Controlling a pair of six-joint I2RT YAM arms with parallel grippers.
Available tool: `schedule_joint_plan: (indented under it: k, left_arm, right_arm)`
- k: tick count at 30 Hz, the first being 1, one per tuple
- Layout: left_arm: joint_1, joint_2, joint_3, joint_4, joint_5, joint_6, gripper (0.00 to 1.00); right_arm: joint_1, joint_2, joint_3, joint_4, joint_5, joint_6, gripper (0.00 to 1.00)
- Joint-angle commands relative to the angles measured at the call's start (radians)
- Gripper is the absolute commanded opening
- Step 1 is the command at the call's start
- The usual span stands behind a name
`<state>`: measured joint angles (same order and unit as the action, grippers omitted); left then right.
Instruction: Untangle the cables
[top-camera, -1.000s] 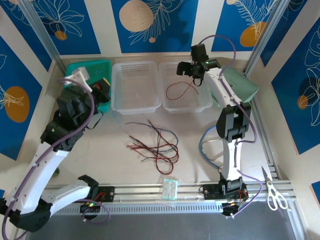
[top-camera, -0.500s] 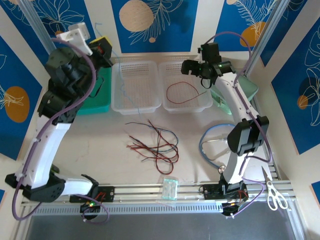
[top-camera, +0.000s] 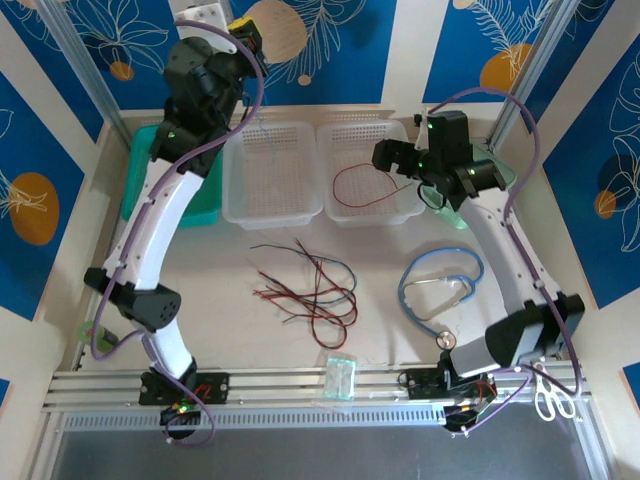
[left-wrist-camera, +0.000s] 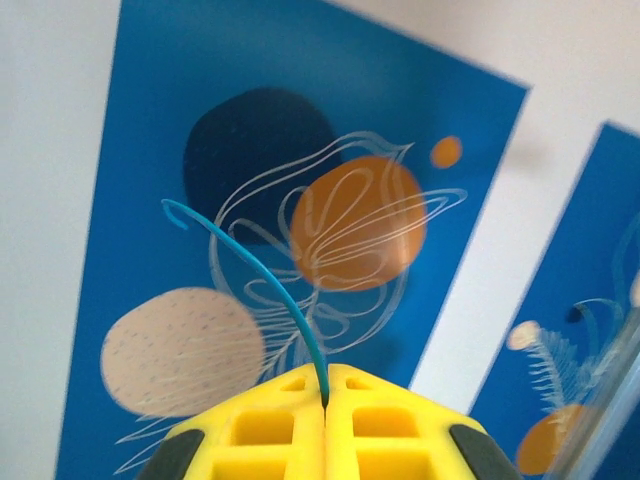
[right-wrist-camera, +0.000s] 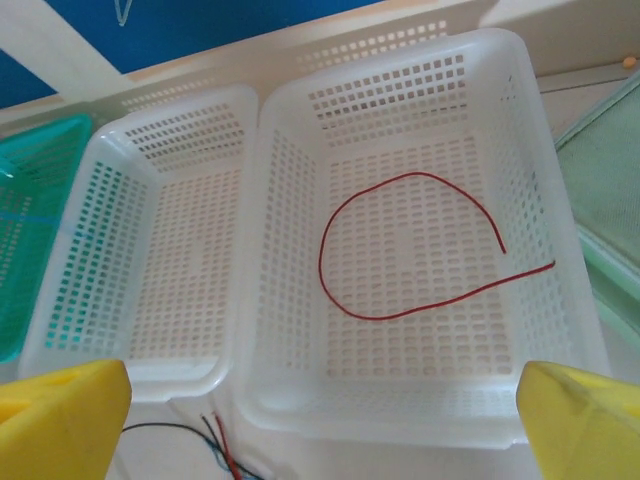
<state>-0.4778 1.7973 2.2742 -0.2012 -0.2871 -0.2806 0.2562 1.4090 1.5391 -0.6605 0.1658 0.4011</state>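
A tangle of thin red, black and blue cables (top-camera: 310, 285) lies on the table in front of the baskets. One red cable (top-camera: 365, 185) (right-wrist-camera: 400, 250) lies looped in the right white basket (top-camera: 405, 212). My left gripper (top-camera: 250, 30) (left-wrist-camera: 327, 385) is raised high against the back wall, shut on a thin blue cable (left-wrist-camera: 270, 280) that curls up out of its yellow fingers. My right gripper (top-camera: 385, 155) (right-wrist-camera: 320, 400) hovers open above the near right of that basket, nothing between its fingers (right-wrist-camera: 60, 420). Cable ends (right-wrist-camera: 220, 440) show below the basket.
A second white basket (top-camera: 272, 170) (right-wrist-camera: 150, 250) stands left of the first, with a teal basket (top-camera: 205, 200) beyond it. A light-blue stethoscope (top-camera: 440, 285) lies at the right. A clear small box (top-camera: 340, 375) and scissors (top-camera: 548, 395) sit by the front rail.
My left arm has swung up from beside the teal basket to high at the back wall, carrying the blue cable. My right arm has shifted right and nearer.
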Motion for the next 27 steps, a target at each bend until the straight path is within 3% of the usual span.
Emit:
schedule_joint_plan:
  k: [1, 4, 9, 15, 20, 21, 22, 23, 27]
  left_arm:
    - [0.022, 0.083, -0.047, -0.012, -0.093, 0.032, 0.00]
    - [0.027, 0.162, -0.136, -0.020, -0.131, 0.064, 0.00]
    - [0.058, 0.397, -0.015, -0.350, -0.053, -0.052, 0.00]
    - [0.084, 0.603, 0.038, -0.525, 0.126, -0.158, 0.00]
    - [0.121, 0.685, 0.060, -0.596, 0.260, -0.226, 0.00]
    - [0.129, 0.693, 0.066, -0.602, 0.287, -0.235, 0.07]
    - [0.135, 0.692, 0.066, -0.603, 0.308, -0.243, 0.25]
    - [0.139, 0.683, 0.063, -0.598, 0.321, -0.244, 0.33]
    - [0.131, 0.590, 0.037, -0.540, 0.289, -0.204, 0.50]
  right_arm:
    - [0.009, -0.112, -0.071, 0.005, -0.066, 0.036, 0.99]
    - [0.012, -0.205, -0.140, 0.006, -0.068, 0.043, 0.99]
    - [0.015, -0.316, -0.204, -0.030, -0.055, 0.052, 0.99]
    - [0.032, -0.365, -0.271, -0.055, -0.075, 0.084, 0.99]
    - [0.059, -0.372, -0.300, -0.061, -0.065, 0.100, 0.99]
    - [0.065, -0.372, -0.305, -0.058, -0.064, 0.103, 0.99]
    - [0.071, -0.371, -0.307, -0.057, -0.061, 0.105, 0.99]
    - [0.079, -0.369, -0.311, -0.057, -0.056, 0.107, 0.99]
    - [0.105, -0.359, -0.336, -0.058, -0.031, 0.105, 0.99]
